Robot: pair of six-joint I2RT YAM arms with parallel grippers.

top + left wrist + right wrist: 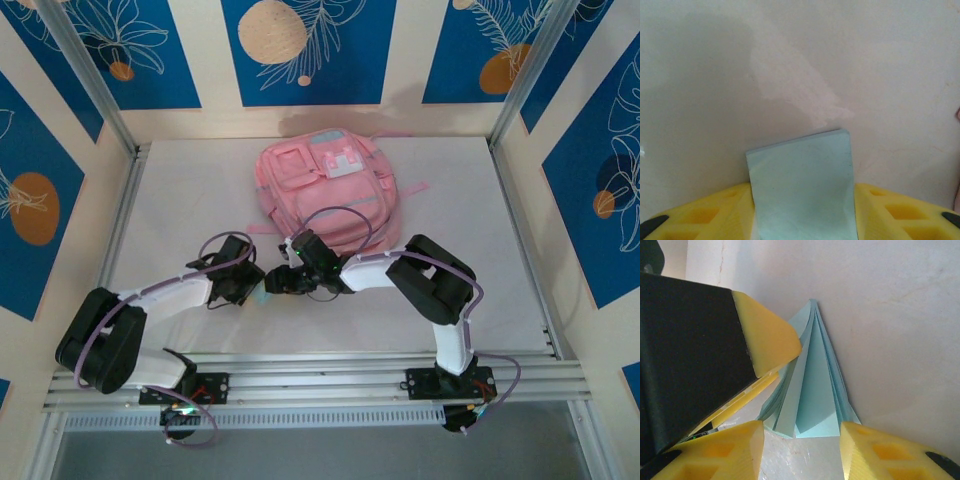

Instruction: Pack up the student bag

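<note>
The student bag [325,195], a pink backpack with a white patch, lies flat at the back middle of the table. Both grippers meet in front of it. My left gripper [256,289] is part open around a pale blue paper pad [802,185], which stands up between its yellow fingers [705,215]. In the right wrist view the pad [815,390] fans open, its pages spread. My right gripper [802,442] stands open just short of the pad's near edge, with the left gripper's yellow fingertip [765,335] pressing the pad from the upper left.
The white table top [180,200] stretches to both sides of the bag. Metal frame rails [120,215] run along the left, right and near edges. Purple cables loop over both arms close to the bag's front pocket.
</note>
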